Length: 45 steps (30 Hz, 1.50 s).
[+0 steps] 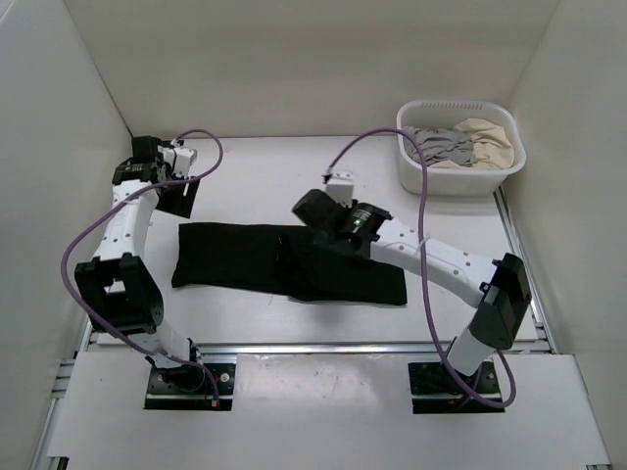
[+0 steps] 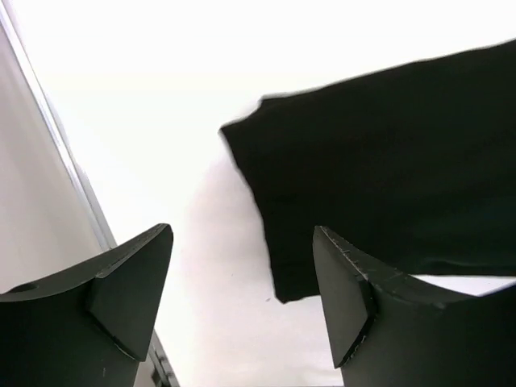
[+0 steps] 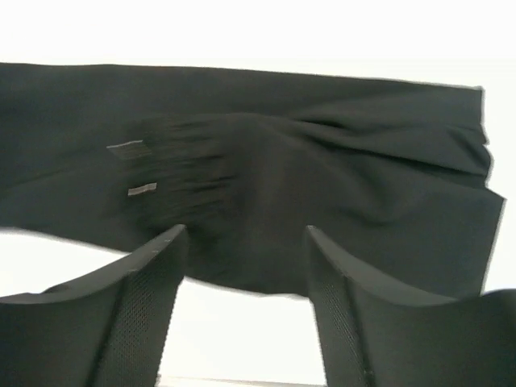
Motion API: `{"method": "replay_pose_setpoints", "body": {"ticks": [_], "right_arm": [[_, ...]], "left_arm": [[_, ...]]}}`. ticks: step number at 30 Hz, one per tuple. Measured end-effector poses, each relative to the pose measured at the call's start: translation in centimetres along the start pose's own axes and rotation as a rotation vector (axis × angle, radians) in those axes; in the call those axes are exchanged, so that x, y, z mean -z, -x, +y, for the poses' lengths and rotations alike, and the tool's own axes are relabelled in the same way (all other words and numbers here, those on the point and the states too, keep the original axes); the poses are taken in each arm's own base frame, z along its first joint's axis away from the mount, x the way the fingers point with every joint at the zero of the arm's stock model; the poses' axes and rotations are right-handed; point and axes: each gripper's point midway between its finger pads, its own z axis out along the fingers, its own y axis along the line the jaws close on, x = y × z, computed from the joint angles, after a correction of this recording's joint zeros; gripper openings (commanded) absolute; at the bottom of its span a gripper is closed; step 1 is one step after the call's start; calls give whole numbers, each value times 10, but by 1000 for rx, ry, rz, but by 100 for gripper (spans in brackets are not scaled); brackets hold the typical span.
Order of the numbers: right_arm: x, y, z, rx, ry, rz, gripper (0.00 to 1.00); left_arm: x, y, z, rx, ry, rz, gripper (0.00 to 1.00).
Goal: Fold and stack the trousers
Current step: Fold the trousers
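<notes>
White table [image 1: 257, 186] holds black trousers [image 1: 235, 257], labels [image 3: 125, 146] unreadable; left tool [image 2: 242, 235] and right tool [image 3: 246, 234] released.

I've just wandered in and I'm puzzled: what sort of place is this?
Likely a robotics test cell: plain white walls enclose the table, a left arm and right arm are bolted at its edge, and black trousers lie on it.

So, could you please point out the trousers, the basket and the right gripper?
trousers [image 1: 225, 257]: top view, left half.
basket [image 1: 460, 182]: top view, near wall.
right gripper [image 3: 246, 234]: right wrist view, between fingertips.
</notes>
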Motion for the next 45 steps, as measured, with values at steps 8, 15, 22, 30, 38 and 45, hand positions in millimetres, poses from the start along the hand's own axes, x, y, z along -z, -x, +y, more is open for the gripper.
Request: {"method": "replay_pose_setpoints", "body": {"ticks": [8, 15, 22, 30, 38, 45], "right_arm": [[-68, -60, -28, 146, -18, 216, 83], [-89, -64, 28, 231, 134, 247, 83], [-112, -78, 45, 240, 159, 310, 57], [-120, -98, 35, 226, 99, 384, 0], [-65, -60, 35, 195, 164, 314, 0], [-47, -101, 63, 277, 274, 421, 46]], "left_arm": [[39, 24, -74, -92, -315, -122, 82], [16, -19, -110, -39, -470, 30, 84], [11, -30, -113, -25, -481, 72, 84], [10, -30, -112, -26, -474, 74, 84], [10, -30, -112, -30, -474, 73, 84], [9, -31, -112, -34, -473, 75, 85]]}}
